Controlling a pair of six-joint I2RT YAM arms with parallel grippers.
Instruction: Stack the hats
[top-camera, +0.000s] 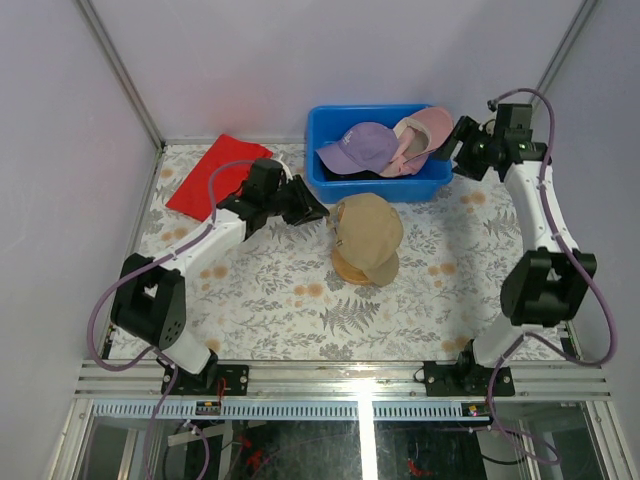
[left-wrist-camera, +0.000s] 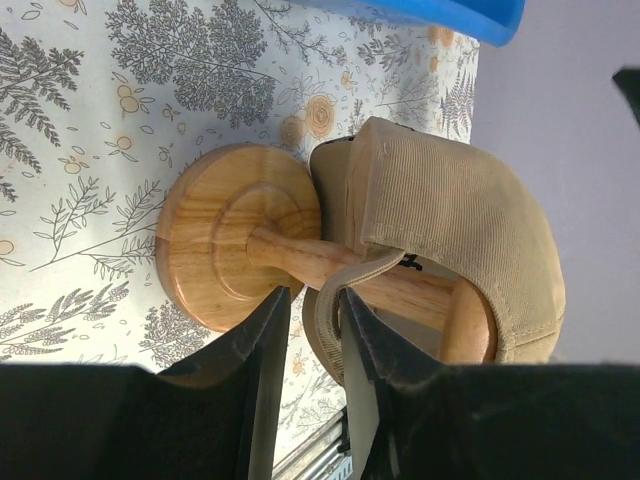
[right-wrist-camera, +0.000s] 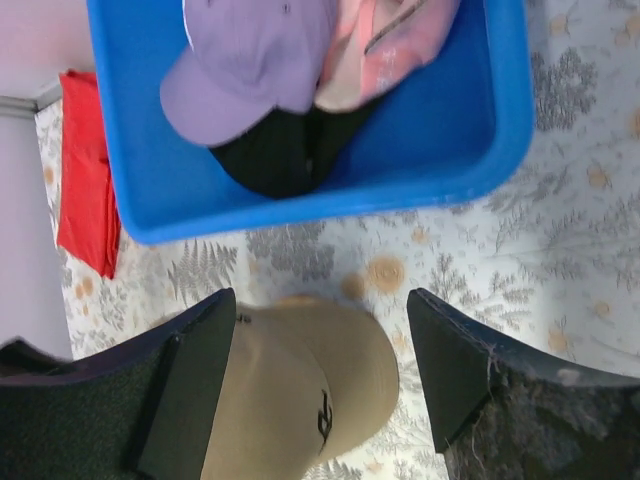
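Note:
The tan hat (top-camera: 368, 230) sits on a wooden stand (top-camera: 365, 268) at the table's middle. My left gripper (top-camera: 318, 212) is at its left side. In the left wrist view the jaws (left-wrist-camera: 312, 300) stand a little apart around the tan hat's back strap (left-wrist-camera: 345, 280), which lies against one finger. The purple hat (top-camera: 360, 145), the pink hat (top-camera: 425, 135) and the black hat (right-wrist-camera: 280, 150) lie in a blue bin (top-camera: 312, 140). My right gripper (top-camera: 455, 150) is wide open and empty, raised by the bin's right end. Its wrist view (right-wrist-camera: 320, 300) looks down on the tan hat (right-wrist-camera: 290, 400).
A folded red cloth (top-camera: 215, 175) lies at the back left of the flowered tablecloth. The stand's round base (left-wrist-camera: 230, 235) rests on the tablecloth. The blue bin stands against the back wall. Grey walls close off the left and right sides.

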